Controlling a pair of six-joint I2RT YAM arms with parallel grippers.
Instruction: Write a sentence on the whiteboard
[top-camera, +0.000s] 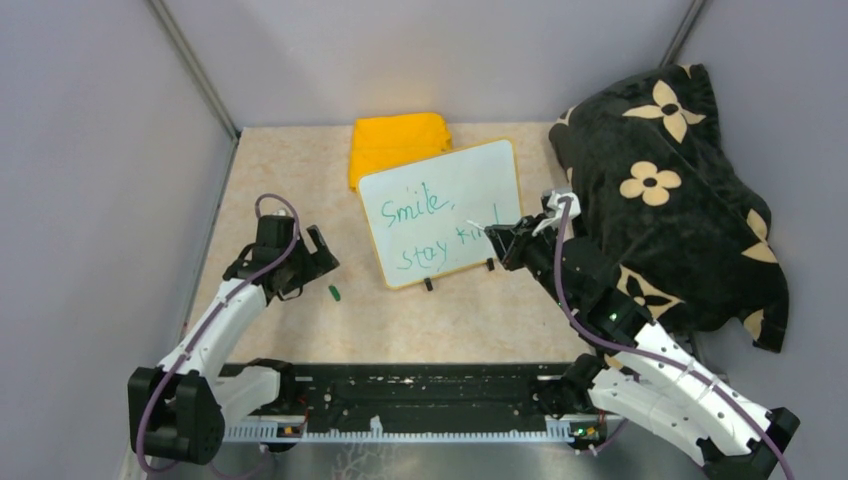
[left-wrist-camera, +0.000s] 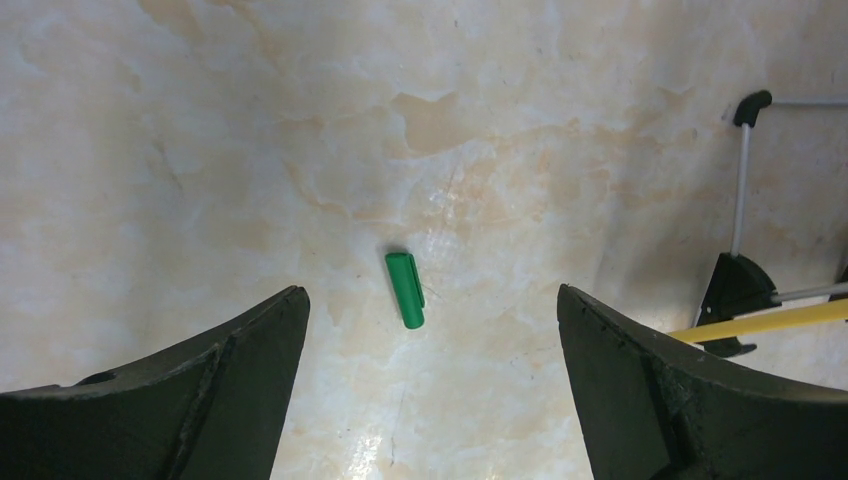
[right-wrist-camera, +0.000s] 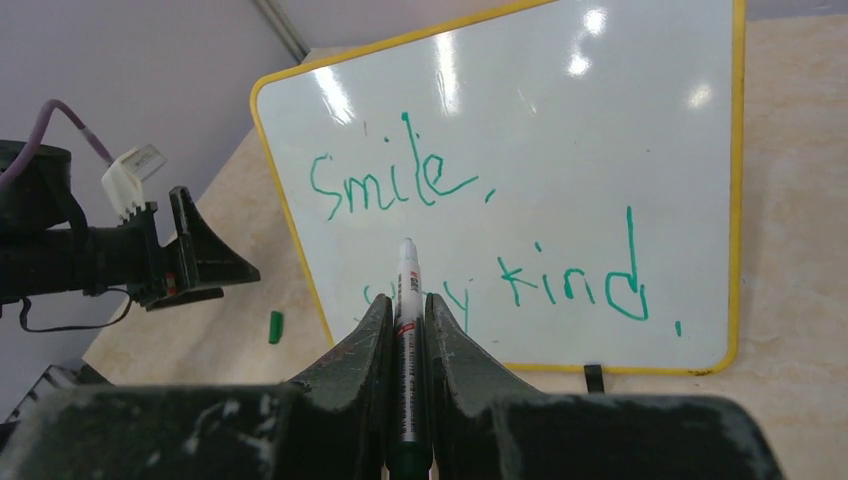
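So sentence (right-wrist-camera: 375, 190) looks finished: right gripper (right-wrist-camera: 405, 310) clamped on marker (right-wrist-camera: 407, 270) facing whiteboard (right-wrist-camera: 560, 120); left gripper (left-wrist-camera: 430, 295) spread wide over cap (left-wrist-camera: 405, 290), probably to recap.

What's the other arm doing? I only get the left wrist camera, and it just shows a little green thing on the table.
Observer: The right gripper is shut on a marker, tip pointing toward the whiteboard.
Operator: Is there any writing on it?
Observer: Yes. The sentence reads "Smile, stay kind." in green, on two lines.
Operator: What's past the board?
Observer: A folded yellow cloth, near the table's far edge.
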